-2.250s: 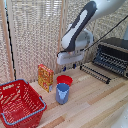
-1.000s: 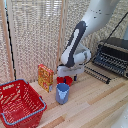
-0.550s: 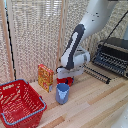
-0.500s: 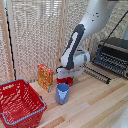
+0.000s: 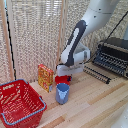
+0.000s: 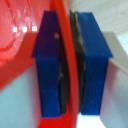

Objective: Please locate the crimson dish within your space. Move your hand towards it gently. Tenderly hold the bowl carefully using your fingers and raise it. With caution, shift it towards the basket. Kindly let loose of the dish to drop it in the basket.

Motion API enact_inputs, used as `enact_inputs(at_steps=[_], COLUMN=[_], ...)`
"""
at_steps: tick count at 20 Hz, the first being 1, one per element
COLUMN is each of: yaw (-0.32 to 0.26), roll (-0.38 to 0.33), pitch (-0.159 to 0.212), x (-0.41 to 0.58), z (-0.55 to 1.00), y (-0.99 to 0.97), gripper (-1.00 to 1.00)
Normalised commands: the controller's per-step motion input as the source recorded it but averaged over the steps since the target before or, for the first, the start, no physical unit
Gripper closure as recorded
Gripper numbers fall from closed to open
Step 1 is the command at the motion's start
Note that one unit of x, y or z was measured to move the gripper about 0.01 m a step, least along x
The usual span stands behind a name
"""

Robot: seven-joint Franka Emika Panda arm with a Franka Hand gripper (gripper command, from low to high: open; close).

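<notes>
The red bowl [image 5: 63,79] sits on the wooden table just behind the blue cup [image 5: 62,93]. My white and grey gripper [image 5: 64,75] is down on the bowl. In the wrist view the bowl's red rim [image 6: 70,65] runs between my two dark blue fingers [image 6: 50,60], which are closed on it, one finger on each side of the wall. The red wire basket [image 5: 19,102] with a blue rim stands at the exterior view's left, well apart from the bowl.
An orange and yellow box [image 5: 45,77] stands upright between the basket and the bowl. A black appliance [image 5: 111,56] with a dark rack sits at the exterior view's right. A slatted screen [image 5: 35,35] closes the back.
The arm came down from above onto the bowl behind the cup. It has dropped low to the bowl, and the gripper has closed.
</notes>
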Motion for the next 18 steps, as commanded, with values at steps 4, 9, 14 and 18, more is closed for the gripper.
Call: enact_inputs(at_steps=[4, 9, 14, 18], yaw=[0.013, 0.008, 0.052, 0.04], roll=[0.0, 0.012, 0.044, 0.103], pitch=[0.055, 0.068, 0.084, 0.09], x=[0.131, 0.014, -0.055, -0.131], z=[0.97, 0.99, 0.91, 0.72], y=[-0.13, 0.04, 0.38, 0.54], gripper=[1.0, 1.0, 1.0, 1.0])
